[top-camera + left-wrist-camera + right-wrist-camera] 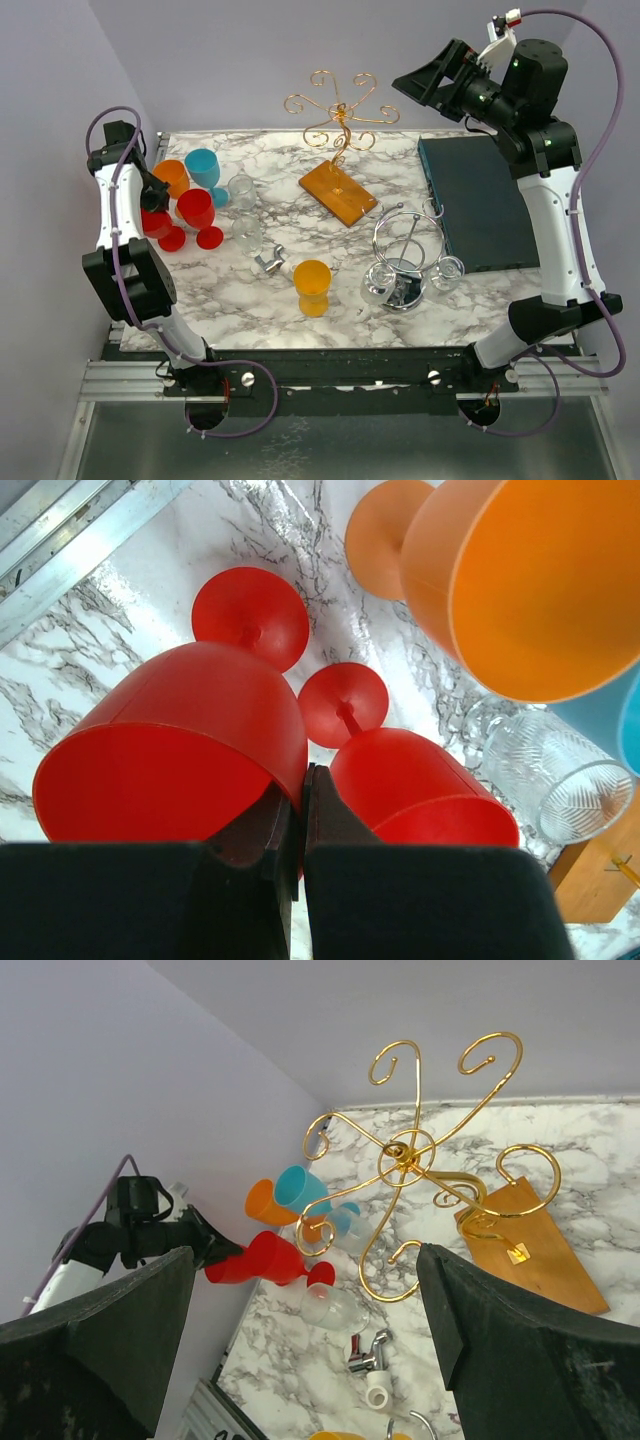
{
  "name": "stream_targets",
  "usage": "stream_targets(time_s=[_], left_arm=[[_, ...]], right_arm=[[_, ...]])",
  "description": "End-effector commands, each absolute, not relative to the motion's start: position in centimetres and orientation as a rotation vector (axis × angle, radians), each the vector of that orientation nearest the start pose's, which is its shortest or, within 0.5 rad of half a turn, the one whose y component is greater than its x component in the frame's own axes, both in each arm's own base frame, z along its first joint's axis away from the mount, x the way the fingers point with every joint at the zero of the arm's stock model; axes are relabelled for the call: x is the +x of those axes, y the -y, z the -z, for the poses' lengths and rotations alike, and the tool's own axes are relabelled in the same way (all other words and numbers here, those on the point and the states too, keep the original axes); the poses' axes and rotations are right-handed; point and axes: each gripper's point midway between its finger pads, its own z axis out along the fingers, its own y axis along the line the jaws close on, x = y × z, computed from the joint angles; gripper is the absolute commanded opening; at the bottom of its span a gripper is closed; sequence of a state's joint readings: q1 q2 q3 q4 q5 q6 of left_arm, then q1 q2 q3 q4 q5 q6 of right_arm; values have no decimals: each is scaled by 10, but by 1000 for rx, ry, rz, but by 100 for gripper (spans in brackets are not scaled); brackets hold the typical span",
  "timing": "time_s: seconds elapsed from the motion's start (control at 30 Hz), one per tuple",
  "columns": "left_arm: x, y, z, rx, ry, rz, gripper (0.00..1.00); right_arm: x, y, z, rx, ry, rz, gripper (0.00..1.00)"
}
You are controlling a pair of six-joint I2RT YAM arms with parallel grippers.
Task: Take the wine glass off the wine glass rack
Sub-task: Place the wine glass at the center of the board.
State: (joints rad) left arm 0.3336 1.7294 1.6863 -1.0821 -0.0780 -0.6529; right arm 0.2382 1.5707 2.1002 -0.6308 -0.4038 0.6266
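Observation:
A gold wire wine glass rack (340,110) (410,1150) stands on a wooden base (338,192) at the back, with bare hooks. A chrome rack (405,240) stands front right, and two clear wine glasses (379,285) (447,270) hang from its hooks. At the far left my left gripper (150,195) (300,780) is shut on the rim of a red wine glass (180,730) (155,222). A second red glass (420,780) (196,208) stands right beside it. My right gripper (405,82) (305,1250) is open and empty, high above the back right, facing the gold rack.
An orange glass (172,177) (530,580), a blue glass (203,167) and two clear glasses (241,190) (247,230) crowd the left. An orange cup (312,285) and a chrome tap piece (270,262) lie mid-front. A dark board (480,205) covers the right side.

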Motion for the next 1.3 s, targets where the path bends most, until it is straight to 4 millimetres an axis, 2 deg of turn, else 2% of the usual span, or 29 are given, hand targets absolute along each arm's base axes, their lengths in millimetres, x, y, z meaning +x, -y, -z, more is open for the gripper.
stream_targets(time_s=[0.0, 0.2, 0.47, 0.67, 1.03, 1.27], left_arm=[[373, -117, -166, -1321, -2369, 8, 0], [375, -117, -157, -1339, -2377, 7, 1], [375, -118, -156, -1346, -2372, 6, 25], [378, -118, -173, -1325, -2334, 23, 36], [378, -122, -207, -1298, -2259, 10, 40], [377, -122, -218, -1285, -2239, 11, 41]], right_arm=[[386, -187, -500, 3, -1745, -961, 100], [388, -187, -498, 1, -1748, -959, 100], [388, -189, -496, -3, -1748, -968, 100], [390, -192, -495, -7, -1752, -984, 100], [389, -195, -497, -19, -1751, -1006, 100], [388, -196, -498, -21, -1751, -1013, 100]])
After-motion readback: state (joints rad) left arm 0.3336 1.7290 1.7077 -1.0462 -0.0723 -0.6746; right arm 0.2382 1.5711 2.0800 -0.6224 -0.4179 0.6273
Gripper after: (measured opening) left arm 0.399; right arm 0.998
